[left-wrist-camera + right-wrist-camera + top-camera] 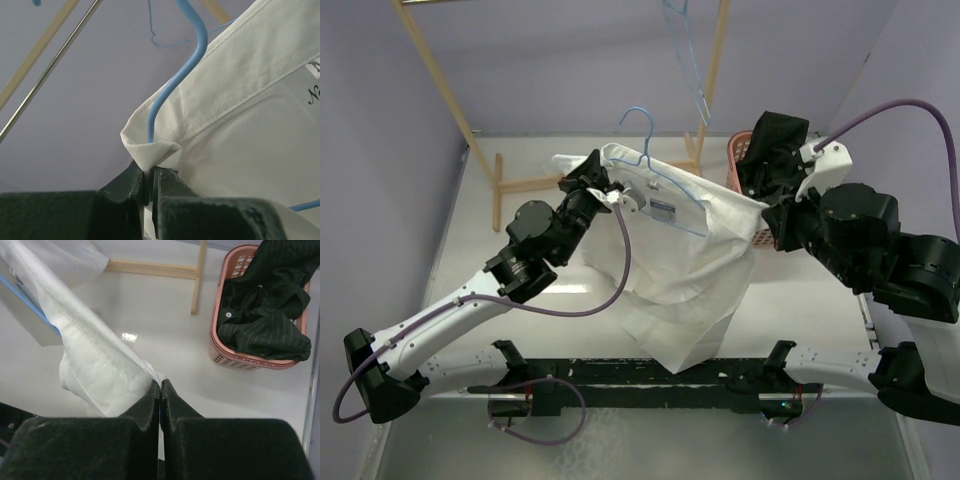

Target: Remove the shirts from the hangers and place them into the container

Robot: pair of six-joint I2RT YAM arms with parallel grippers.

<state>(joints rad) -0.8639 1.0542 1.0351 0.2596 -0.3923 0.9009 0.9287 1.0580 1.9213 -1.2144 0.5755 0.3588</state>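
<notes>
Both grip the white shirt (690,250) mid-frame: left gripper (150,172) at the collar, right gripper (160,385) on an edge. Hanger (655,165) inside. Peel the shoulder off the wire gently, then basket (220,352), upper right.

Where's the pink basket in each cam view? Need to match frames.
Top external: pink basket right of centre at the back, mostly hidden by the black shirt.
Left wrist: not in it.
Right wrist: upper right corner, black shirt inside.
Shared landmark: white shirt, in all three views.
</notes>
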